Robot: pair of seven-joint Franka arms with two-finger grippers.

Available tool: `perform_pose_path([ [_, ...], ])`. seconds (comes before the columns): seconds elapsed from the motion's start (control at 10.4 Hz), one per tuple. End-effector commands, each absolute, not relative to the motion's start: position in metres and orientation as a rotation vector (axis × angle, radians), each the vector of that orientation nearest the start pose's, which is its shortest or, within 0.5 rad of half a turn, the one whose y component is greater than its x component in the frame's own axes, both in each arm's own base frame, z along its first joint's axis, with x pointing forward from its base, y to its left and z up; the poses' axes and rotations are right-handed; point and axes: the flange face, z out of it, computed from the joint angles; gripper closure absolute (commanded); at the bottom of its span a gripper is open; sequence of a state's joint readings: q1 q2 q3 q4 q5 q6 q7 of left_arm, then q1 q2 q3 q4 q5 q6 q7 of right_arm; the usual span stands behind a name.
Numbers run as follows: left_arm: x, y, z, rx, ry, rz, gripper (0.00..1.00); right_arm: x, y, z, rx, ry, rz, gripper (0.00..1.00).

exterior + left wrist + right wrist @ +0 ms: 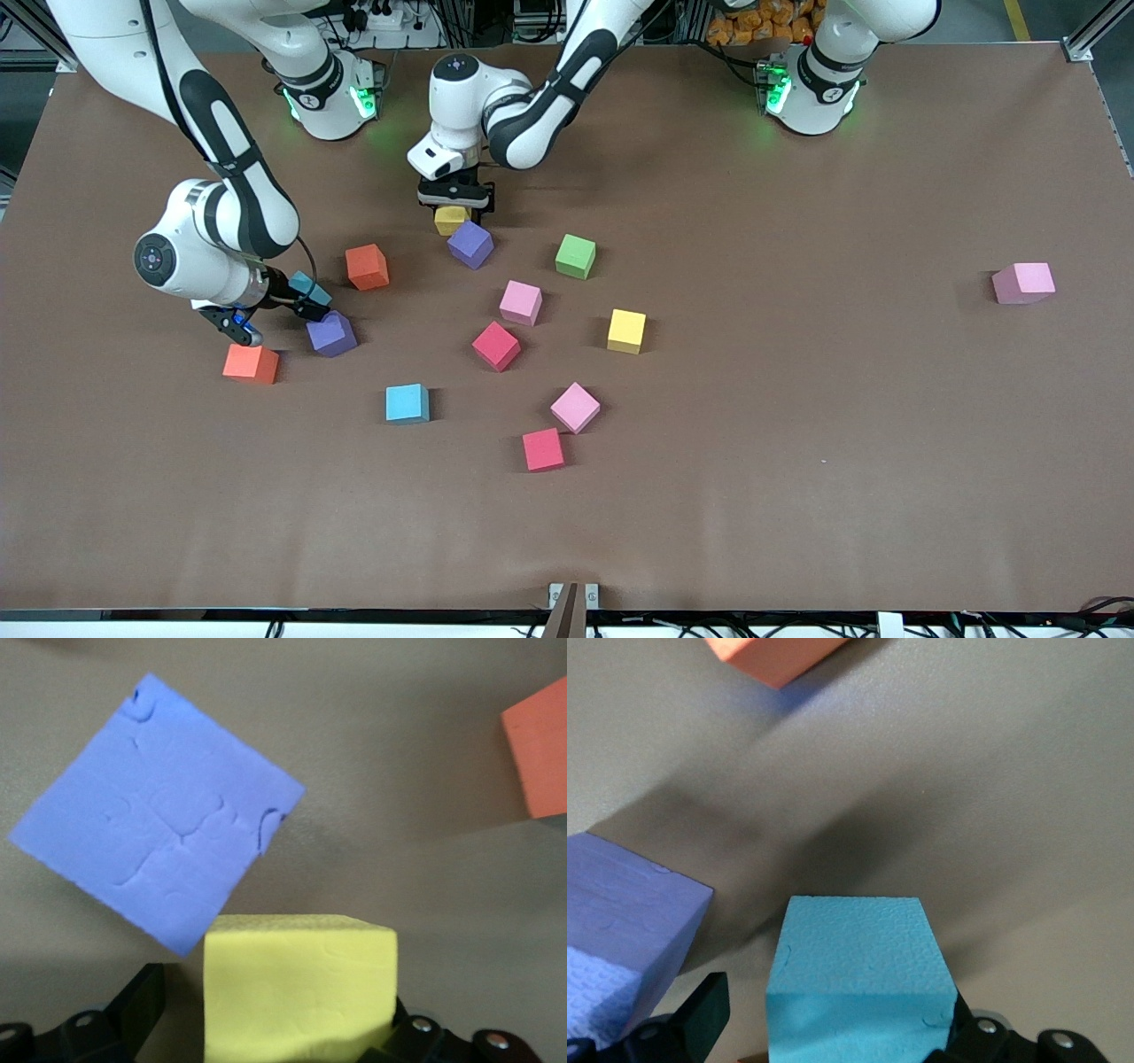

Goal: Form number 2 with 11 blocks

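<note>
Foam cubes, fourteen in all, lie loose on the brown worktop [797, 443] and make no digit 2: three pink, two each of yellow, purple, orange, red and blue, and one green. The left gripper [454, 206] is down at the worktop with its fingers [142, 1010] spread around a yellow foam cube [452, 219], a gap showing at one side, so nothing is clamped. A purple foam cube [469, 244] sits just beside those fingers, nearer the front camera and turned cornerwise. The green foam cube [576, 256] is near it, toward the left arm's end. The right gripper [301, 301] is low at the right arm's end, its fingers [709, 1014] also apart with a blue foam cube [855, 983] between them, ungripped. The second purple foam cube [331, 334] lies just beside these fingers, an orange foam cube [251, 363] near them, and one pink foam cube [1023, 283] well apart at the left arm's end.
</note>
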State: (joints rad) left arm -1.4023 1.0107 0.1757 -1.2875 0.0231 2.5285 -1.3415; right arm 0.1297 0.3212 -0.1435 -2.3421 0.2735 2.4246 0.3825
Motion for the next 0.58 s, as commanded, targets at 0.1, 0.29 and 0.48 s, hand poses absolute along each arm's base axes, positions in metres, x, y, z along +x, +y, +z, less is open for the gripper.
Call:
perform_pose_path([
  [0.1,0.225,-0.733,0.164,-3.304,0.018,-0.393,0.00,0.484,-0.013,0.191,-2.881,0.962,0.369,0.00],
  [0.29,0.226,-0.734,0.169,-3.311,0.019,-0.396,0.00,0.484,-0.013,0.191,-2.883,0.958,0.367,0.00],
  [0.48,0.227,-0.736,0.176,-3.322,0.013,-0.399,0.00,0.483,-0.014,0.190,-2.884,0.954,0.371,0.49],
])
